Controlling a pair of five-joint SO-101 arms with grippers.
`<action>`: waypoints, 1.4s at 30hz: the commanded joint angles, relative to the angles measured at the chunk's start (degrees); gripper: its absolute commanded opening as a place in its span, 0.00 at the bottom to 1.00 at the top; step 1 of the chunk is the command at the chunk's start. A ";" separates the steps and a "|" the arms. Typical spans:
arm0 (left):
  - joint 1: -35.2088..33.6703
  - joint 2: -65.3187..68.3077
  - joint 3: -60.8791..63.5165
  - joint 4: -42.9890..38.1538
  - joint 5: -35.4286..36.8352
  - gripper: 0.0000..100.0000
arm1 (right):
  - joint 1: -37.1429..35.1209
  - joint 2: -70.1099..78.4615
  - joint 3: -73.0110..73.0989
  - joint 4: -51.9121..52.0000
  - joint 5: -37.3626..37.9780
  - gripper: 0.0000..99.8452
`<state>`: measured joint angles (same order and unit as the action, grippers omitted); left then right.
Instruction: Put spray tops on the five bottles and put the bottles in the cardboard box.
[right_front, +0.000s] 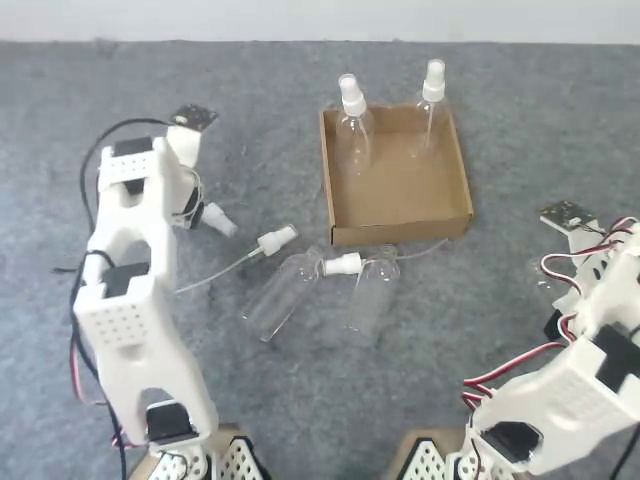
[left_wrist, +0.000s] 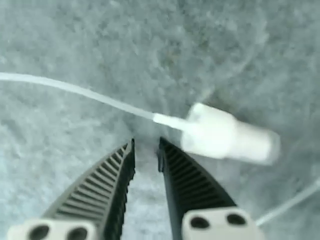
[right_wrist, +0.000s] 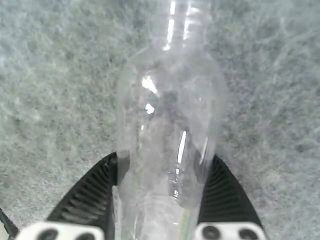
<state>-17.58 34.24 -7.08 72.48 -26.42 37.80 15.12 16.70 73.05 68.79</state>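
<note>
A white spray top with a long thin tube lies on the grey carpet, just past the tips of my left gripper, which is shut with nothing in it. My right gripper is shut on a clear bottle that has no top and is held over the carpet. In the high view the left gripper sits left of three loose spray tops. Beside them two clear bottles lie flat. The cardboard box holds two upright bottles with spray tops.
Grey carpet covers the whole table. The box stands at the back centre, with the lying bottles just in front of its near wall. The right arm stands at the near right, the left arm at the near left. Cables trail beside both arms.
</note>
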 joint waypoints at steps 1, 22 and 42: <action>-0.09 -12.75 10.33 -1.41 -0.62 0.07 | 1.01 -0.04 0.62 -0.13 1.05 0.06; 8.09 -23.12 12.79 0.70 -25.41 0.21 | 0.84 -0.04 0.62 -0.04 1.05 0.06; 7.30 -1.58 -6.73 5.27 -41.85 0.18 | 0.84 -0.40 0.62 -0.04 1.05 0.06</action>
<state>-9.93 32.57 -11.47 79.16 -67.30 37.80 15.12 16.70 73.05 68.79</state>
